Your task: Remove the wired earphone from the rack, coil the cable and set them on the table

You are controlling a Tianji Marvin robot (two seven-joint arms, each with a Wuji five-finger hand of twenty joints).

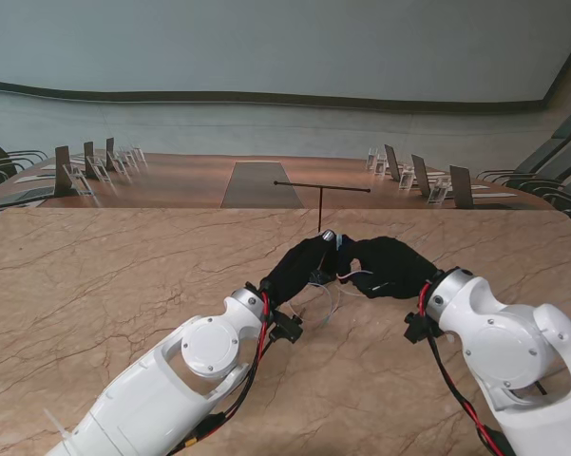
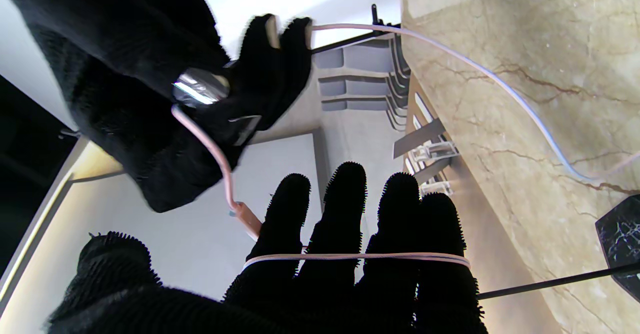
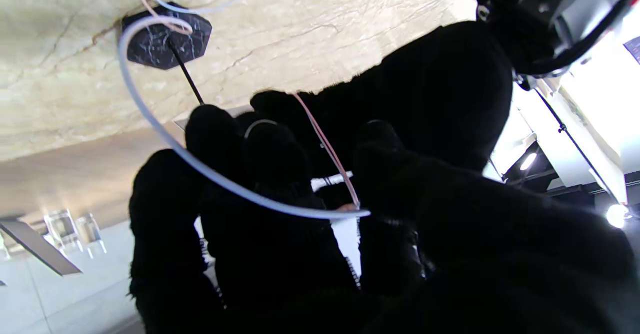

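Observation:
The earphone cable (image 2: 360, 256), thin and pale pink-white, lies as a loop across the four outstretched fingers of my black-gloved left hand (image 2: 360, 224). My right hand (image 2: 150, 99) pinches a farther stretch of the cable at its fingertips (image 2: 287, 29), and from there the cable droops to the marble table (image 2: 500, 124). In the stand view the left hand (image 1: 299, 266) and right hand (image 1: 390, 266) meet just in front of the rack (image 1: 321, 190), a thin black T-shaped stand. A pale arc of cable (image 3: 200, 167) crosses my right hand (image 3: 250, 214). I cannot make out the earbuds.
The rack's black marbled base (image 3: 165, 39) sits on the table close behind the hands, and its thin rod (image 2: 550, 281) passes near my left fingers. Loose cable (image 1: 328, 304) hangs toward the table between the wrists. Chairs and name-card stands (image 1: 85, 171) line the farther table.

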